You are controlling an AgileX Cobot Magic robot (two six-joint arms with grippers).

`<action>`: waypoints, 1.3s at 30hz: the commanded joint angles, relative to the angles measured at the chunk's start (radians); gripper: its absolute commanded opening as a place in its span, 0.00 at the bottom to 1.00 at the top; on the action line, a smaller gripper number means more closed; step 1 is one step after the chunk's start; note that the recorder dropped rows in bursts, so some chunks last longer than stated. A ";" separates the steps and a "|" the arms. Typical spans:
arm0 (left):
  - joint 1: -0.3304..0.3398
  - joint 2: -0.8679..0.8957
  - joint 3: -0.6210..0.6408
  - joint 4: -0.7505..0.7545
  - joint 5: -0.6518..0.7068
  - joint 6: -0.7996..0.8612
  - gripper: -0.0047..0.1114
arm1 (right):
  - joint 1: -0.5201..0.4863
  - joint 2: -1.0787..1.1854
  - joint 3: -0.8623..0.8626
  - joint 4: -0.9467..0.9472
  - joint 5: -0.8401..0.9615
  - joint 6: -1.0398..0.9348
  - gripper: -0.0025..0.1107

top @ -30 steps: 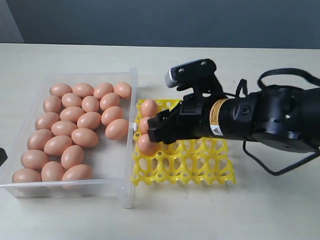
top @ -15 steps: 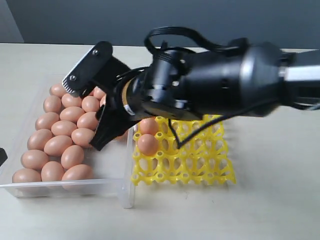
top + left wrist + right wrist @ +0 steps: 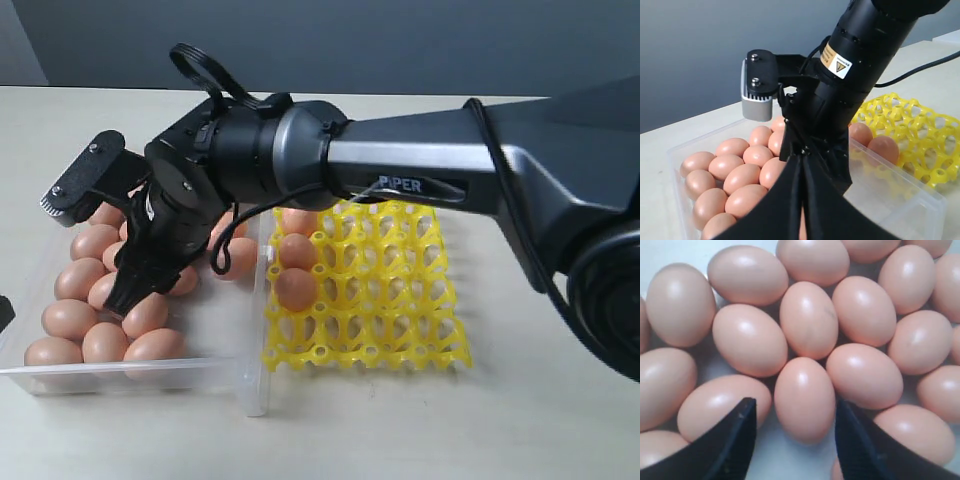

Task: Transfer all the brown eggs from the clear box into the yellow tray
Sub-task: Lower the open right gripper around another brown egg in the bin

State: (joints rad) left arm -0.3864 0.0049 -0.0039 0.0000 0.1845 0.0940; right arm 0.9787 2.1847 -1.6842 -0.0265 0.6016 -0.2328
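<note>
Right gripper (image 3: 795, 410): jaws apart, tips down among the brown eggs (image 3: 750, 340) in the clear box (image 3: 250, 395), one tip on each side of a single egg (image 3: 804, 399). I see no clamp on it.
Tight spot: a neighbour (image 3: 864, 375) lies against that egg right where one tip comes down. The tip could ride onto it, shove it or crack a shell.
Grip risk: the shell is smooth and round. An off-centre pinch could squirt it out, and a hard one could break it.
Box wall: the arm (image 3: 420, 170) reaches across it. A low lift could knock the egg on the rim.
Yellow tray (image 3: 400, 320): just beside the box, three eggs in the column nearest it, most cups bare. A careless drop could bump those three.
Left gripper (image 3: 802, 210): jaws look pressed together, holding nothing, off to the side of the box.
</note>
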 commanded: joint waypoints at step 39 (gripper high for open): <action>-0.006 -0.005 0.004 0.000 -0.004 -0.004 0.04 | -0.001 -0.080 -0.087 -0.023 -0.025 0.027 0.04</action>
State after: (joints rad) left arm -0.3864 0.0049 -0.0039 0.0000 0.1845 0.0940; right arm 0.9787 2.1453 -1.7676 -0.0416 0.5778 -0.2074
